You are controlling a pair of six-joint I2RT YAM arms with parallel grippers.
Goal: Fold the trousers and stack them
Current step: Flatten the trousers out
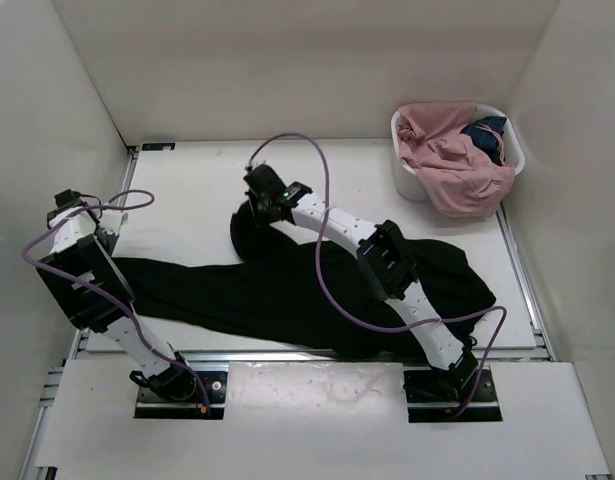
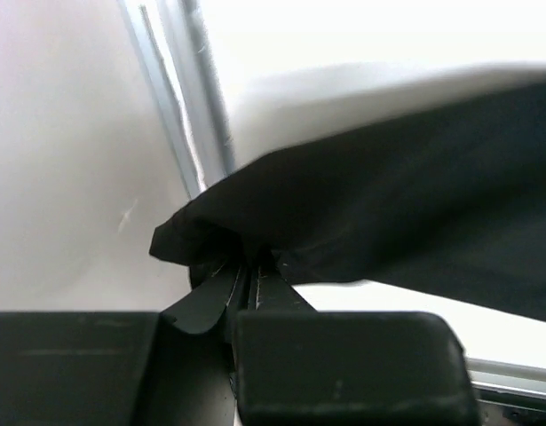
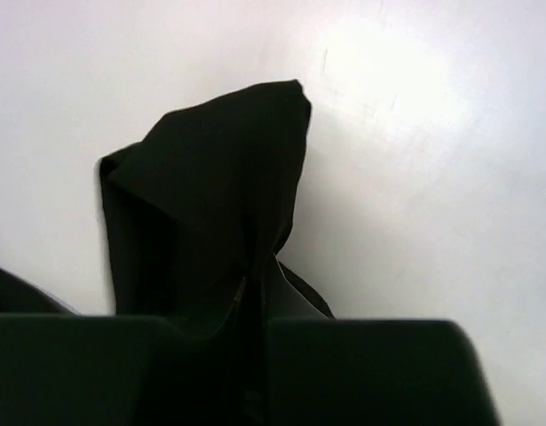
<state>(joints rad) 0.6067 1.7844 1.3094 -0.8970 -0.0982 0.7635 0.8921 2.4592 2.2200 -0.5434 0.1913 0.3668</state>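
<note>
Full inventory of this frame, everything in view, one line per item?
trousers: one pair, black, spread across the near half of the table, one end bunched up mid-table
basket: one, white, far right corner of the table
garment: one, pink, heaped in the basket and hanging over its rim
cloth: one, dark blue, in the basket behind the pink garment
table: one, white, inside white walls
cables: two, purple, one looping along each arm
left gripper: one, black, left table edge, shut on the trousers
right gripper: one, black, mid-table, shut on the trousers
</note>
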